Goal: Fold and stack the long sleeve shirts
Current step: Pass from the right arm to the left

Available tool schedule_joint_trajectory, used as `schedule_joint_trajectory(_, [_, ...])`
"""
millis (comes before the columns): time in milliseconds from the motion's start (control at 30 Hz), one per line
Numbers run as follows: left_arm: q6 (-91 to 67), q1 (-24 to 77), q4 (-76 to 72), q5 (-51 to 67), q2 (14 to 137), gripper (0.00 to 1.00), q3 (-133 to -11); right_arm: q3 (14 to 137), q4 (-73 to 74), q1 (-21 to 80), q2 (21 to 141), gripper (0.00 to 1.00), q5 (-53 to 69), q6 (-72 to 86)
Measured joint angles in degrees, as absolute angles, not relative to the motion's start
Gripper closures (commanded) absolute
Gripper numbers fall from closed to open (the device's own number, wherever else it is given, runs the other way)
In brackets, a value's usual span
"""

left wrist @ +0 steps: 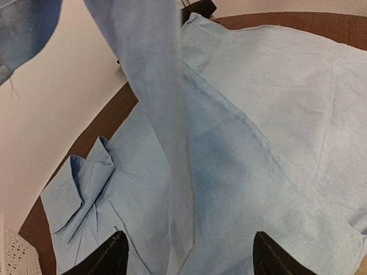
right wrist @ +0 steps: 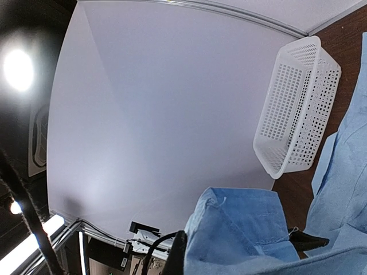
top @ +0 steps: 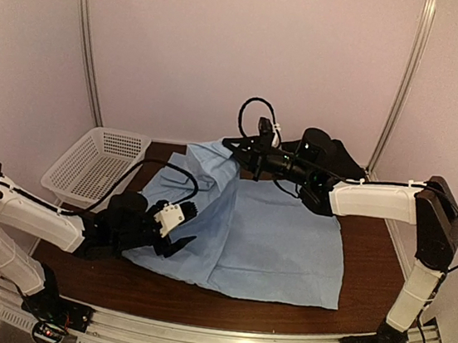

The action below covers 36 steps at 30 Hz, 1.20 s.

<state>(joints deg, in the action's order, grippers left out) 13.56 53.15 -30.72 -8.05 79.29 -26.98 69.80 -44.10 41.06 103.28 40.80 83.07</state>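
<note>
light blue shirt (top: 271,235) lies spread on tabletop (top: 373,256), far edge raised. right end effector (top: 244,151) pinches that raised edge. left end effector (top: 178,245) is spread wide w/ a hanging strip of cloth btwn its fingers (left wrist: 112,255). imo: close left on the strip first, then move both arms together, fabric taut + low, no bunching.

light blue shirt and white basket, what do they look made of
The light blue collared shirt looks like thin woven cloth, matte: soft creases, stitched seams. The white mesh basket looks like rigid moulded plastic: regular grid of holes, stiff rim.
</note>
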Motion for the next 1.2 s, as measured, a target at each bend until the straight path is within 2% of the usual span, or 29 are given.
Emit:
schedule_joint_trajectory(100, [15.70, 52.62, -31.40, -6.04, 82.85, 0.39, -28.75, 69.80, -44.29, 41.19, 103.26, 1.00, 40.86, 83.20])
schedule_joint_trajectory(367, [17.69, 50.15, -32.45, -2.28, 89.23, 0.98, -34.65, 69.43, -44.51, 41.39, 102.28, 1.00, 40.97, 83.20])
schedule_joint_trajectory(400, [17.65, 49.95, -32.49, -1.85, 89.36, 1.00, -34.83, 69.36, -44.58, 41.39, 102.26, 1.00, 40.97, 83.20])
schedule_joint_trajectory(633, [15.77, 49.43, -27.94, 1.43, 86.94, 1.00, -35.27, 69.60, -44.73, 41.15, 103.13, 1.00, 40.95, 83.18])
schedule_joint_trajectory(667, [15.18, 49.32, -26.98, 1.52, 85.82, 1.00, -35.18, 70.35, -44.82, 40.84, 104.05, 0.97, 40.95, 83.18])
schedule_joint_trajectory(700, [14.20, 48.99, -25.98, 1.54, 84.25, 1.00, -34.92, 71.46, -44.82, 40.69, 105.36, 0.90, 40.95, 83.18])
schedule_joint_trajectory(767, [11.73, 47.53, -23.83, 1.63, 80.53, 1.00, -34.41, 74.17, -44.73, 40.12, 108.64, 0.63, 41.10, 83.22])
schedule_joint_trajectory(800, [10.35, 46.44, -22.96, 1.72, 78.98, 1.00, -34.39, 75.33, -44.71, 39.81, 110.08, 0.54, 41.10, 83.57])
schedule_joint_trajectory(867, [7.79, 43.68, -21.91, 1.91, 76.93, 1.00, -34.39, 77.54, -44.53, 38.98, 113.10, 0.38, 41.36, 83.05])
schedule_joint_trajectory(933, [5.52, 40.66, -20.67, 2.28, 76.38, 1.00, -34.83, 77.41, -42.65, 37.98, 114.21, 0.27, 41.60, 81.67])
schedule_joint_trajectory(1000, [3.29, 37.85, -18.46, 2.52, 77.17, 1.00, -36.27, 74.78, -40.45, 36.80, 113.10, 0.22, 41.56, 78.78])
schedule_joint_trajectory(1200, [-1.50, 32.82, -13.08, 3.81, 84.33, 1.00, -44.07, 56.82, -26.22, 33.01, 97.12, 0.20, 39.99, 64.16])
